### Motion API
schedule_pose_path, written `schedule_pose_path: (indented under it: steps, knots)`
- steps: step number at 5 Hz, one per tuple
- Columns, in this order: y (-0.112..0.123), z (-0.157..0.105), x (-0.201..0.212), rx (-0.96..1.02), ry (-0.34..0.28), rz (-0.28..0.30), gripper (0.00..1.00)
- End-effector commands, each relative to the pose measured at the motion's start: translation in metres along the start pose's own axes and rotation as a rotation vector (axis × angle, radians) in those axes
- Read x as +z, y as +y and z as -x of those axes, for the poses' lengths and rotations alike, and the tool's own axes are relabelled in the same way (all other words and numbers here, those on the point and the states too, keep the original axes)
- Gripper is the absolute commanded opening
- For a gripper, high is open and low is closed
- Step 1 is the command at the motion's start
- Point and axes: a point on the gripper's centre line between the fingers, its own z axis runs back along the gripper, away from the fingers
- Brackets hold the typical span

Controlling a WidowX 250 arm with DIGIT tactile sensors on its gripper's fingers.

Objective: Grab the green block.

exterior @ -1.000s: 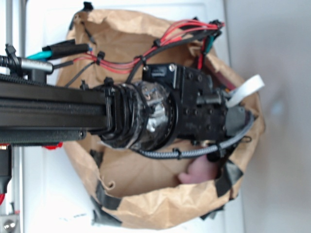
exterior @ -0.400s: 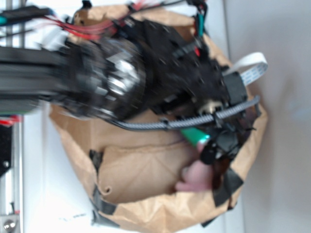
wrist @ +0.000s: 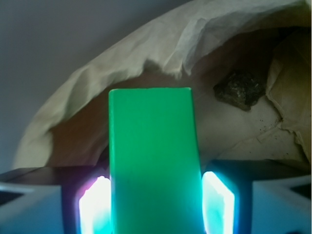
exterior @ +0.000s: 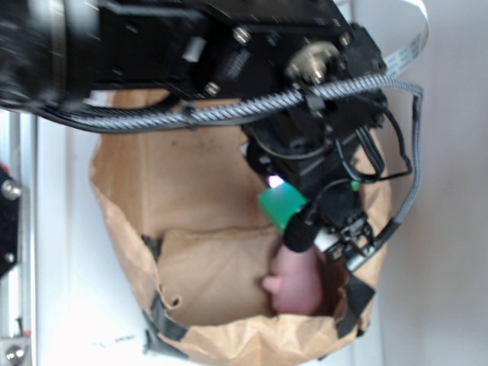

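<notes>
The green block (wrist: pixel 152 161) is seen clamped between the gripper (wrist: pixel 155 202) fingers, lifted clear of the brown paper bag (exterior: pixel 206 191) floor; earlier it was hidden beneath the arm. Below it, the pink plush toy (exterior: pixel 299 278) lies by the bag's right wall. The grab appears accomplished.

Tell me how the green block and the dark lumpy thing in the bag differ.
The green block is bright, smooth and straight-edged; the dark lump is brown-black, rough and irregular. The block sits clamped between the gripper fingers, raised over the bag; the lump lies loose on the brown paper bag floor. In the wrist view the block looks far larger, being nearer.
</notes>
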Motion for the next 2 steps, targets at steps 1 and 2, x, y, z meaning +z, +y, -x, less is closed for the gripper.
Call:
schedule_pose_path:
  steps: [1, 2]
  knots:
    - [-0.0077, -0.0135, 0.0602, -0.201, -0.085, -0.073, 0.00]
    - [-0.0012, -0.0085, 0.0660, -0.259, -0.112, -0.135, 0.00]
